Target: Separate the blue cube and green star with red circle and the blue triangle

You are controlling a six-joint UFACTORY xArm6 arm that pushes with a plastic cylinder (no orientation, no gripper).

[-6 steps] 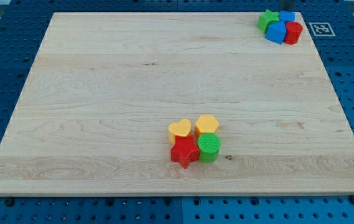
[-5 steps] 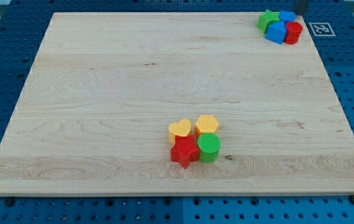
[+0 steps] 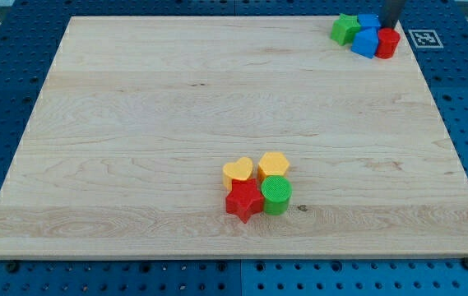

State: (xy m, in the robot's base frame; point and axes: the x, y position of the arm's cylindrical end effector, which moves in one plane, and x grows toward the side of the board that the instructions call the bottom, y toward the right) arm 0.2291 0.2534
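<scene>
Four blocks cluster at the wooden board's top right corner. The green star (image 3: 345, 29) lies furthest left. The blue cube (image 3: 368, 21) sits just to its right at the top edge. The blue triangle (image 3: 366, 43) is below the cube, and the red circle (image 3: 388, 43) touches the triangle's right side. My tip (image 3: 390, 27) comes down from the view's top edge, just right of the blue cube and just above the red circle.
A second cluster sits at the lower middle of the board (image 3: 135, 123): a yellow heart (image 3: 237, 171), a yellow hexagon-like block (image 3: 274, 164), a red star (image 3: 243, 201) and a green circle (image 3: 275, 195). A marker tag (image 3: 423, 38) lies off the board's right edge.
My rod has come lower into view at the top right. The green star and the blue cube have slid a little to the left. The blue triangle and red circle have stayed put.
</scene>
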